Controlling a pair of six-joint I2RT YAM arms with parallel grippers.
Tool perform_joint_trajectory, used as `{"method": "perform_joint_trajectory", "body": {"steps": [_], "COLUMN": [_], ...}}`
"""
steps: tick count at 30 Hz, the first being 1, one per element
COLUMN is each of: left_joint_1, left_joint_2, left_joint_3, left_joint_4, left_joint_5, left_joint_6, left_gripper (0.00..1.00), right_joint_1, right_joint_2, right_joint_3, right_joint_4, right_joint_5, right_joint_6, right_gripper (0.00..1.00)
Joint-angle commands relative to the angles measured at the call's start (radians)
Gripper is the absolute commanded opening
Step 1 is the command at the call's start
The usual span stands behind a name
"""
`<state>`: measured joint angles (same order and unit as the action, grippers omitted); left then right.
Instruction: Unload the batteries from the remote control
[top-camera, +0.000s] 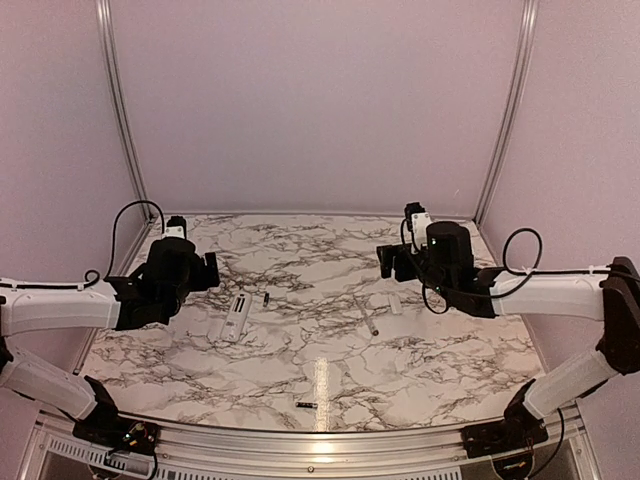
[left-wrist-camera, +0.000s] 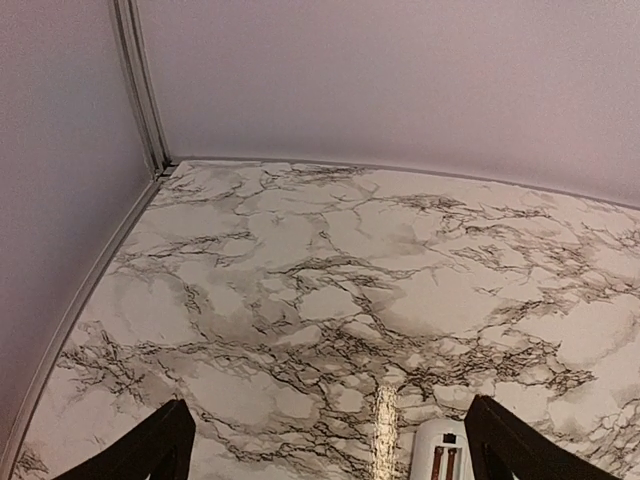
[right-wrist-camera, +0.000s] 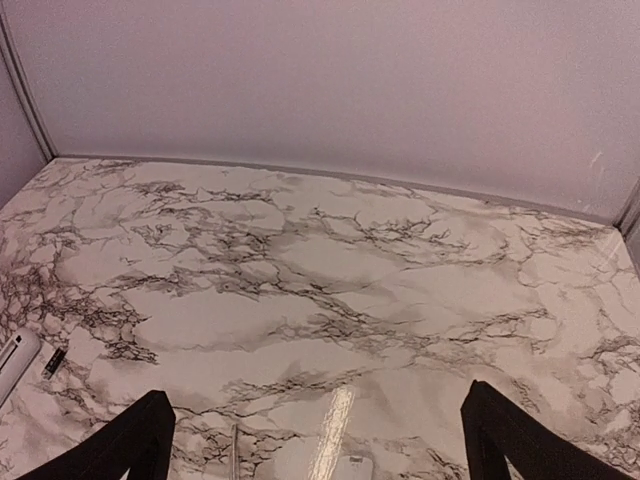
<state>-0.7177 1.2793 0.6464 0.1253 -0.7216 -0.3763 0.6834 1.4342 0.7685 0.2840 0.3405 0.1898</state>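
The white remote control (top-camera: 236, 318) lies left of the table's middle, its open end (left-wrist-camera: 440, 455) showing two copper strips just inside my left gripper's right finger (left-wrist-camera: 505, 450). One dark battery (top-camera: 266, 299) lies right beside the remote, also seen as the battery (right-wrist-camera: 54, 362) next to the remote (right-wrist-camera: 12, 362) at the left edge of the right wrist view. Another battery (top-camera: 306, 405) rests near the front edge. My left gripper (top-camera: 205, 270) (left-wrist-camera: 325, 455) hangs open and empty high up, to the left of the remote. My right gripper (top-camera: 390, 262) (right-wrist-camera: 320, 450) is open and empty.
A thin grey stick (top-camera: 368, 318) (right-wrist-camera: 234, 452) and a small white cover piece (top-camera: 394, 302) (right-wrist-camera: 350, 468) lie below my right gripper. Pale walls with metal rails (top-camera: 118, 100) close off the back and sides of the marble table (top-camera: 300, 250).
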Motion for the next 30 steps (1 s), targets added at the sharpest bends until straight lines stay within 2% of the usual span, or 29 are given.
{"method": "perform_joint_trajectory", "body": {"steps": [1,7,12,18,22,25,27,30], "left_joint_1": [0.081,0.178,0.291,0.354,0.391,0.424,0.429,0.428], "left_joint_2": [-0.008,0.014,0.066,0.121,0.128,0.132,0.133,0.135], "left_joint_3": [-0.008,-0.045,-0.027,-0.072,-0.068,-0.084,-0.139,-0.237], "left_joint_4": [0.111,0.295,0.327,0.471,0.478,0.518,0.624,0.83], "left_joint_5": [-0.045,-0.046,-0.033,-0.048,-0.006,-0.002,-0.008,-0.013], "left_joint_6": [0.083,0.212,0.227,0.275,0.275,0.32,0.433,0.525], "left_gripper": [0.99,0.99,0.99,0.99,0.99,0.99,0.99,0.99], "right_joint_1": [-0.113,-0.196,-0.224,-0.231,-0.294,-0.345,-0.369,-0.375], "right_joint_2": [-0.096,-0.118,-0.104,-0.118,-0.122,-0.14,-0.155,-0.158], "right_joint_3": [-0.04,-0.045,-0.031,-0.075,-0.091,-0.125,-0.15,-0.172], "right_joint_4": [0.039,0.095,0.096,0.139,0.135,0.139,0.148,0.16], "right_joint_5": [-0.009,0.002,0.009,0.039,-0.007,0.019,0.049,0.142], "right_joint_6": [-0.017,0.01,0.022,-0.009,0.027,0.064,0.072,0.063], "right_gripper": [0.99,0.98,0.99,0.98,0.98,0.99,0.98,0.98]}}
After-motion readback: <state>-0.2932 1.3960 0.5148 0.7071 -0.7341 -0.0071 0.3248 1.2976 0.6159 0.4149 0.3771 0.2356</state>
